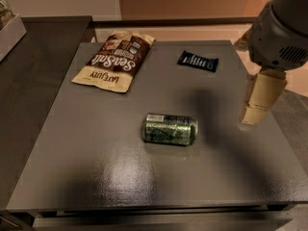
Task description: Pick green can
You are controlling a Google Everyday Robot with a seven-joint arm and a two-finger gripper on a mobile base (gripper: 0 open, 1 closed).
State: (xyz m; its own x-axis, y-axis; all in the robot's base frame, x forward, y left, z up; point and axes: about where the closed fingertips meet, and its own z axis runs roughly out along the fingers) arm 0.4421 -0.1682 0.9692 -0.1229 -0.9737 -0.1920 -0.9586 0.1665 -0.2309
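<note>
The green can (170, 129) lies on its side near the middle of the dark grey table (96, 177), with a white label patch near its left end. My gripper (251, 120) hangs from the grey arm at the right side of the view, above the table's right part. It is to the right of the can and apart from it, and holds nothing that I can see.
A brown-and-cream snack bag (115, 61) lies at the table's back left. A small flat black packet (198, 60) lies at the back right. A darker counter (33, 76) adjoins the table on the left, with a light box (9, 28) at its far end.
</note>
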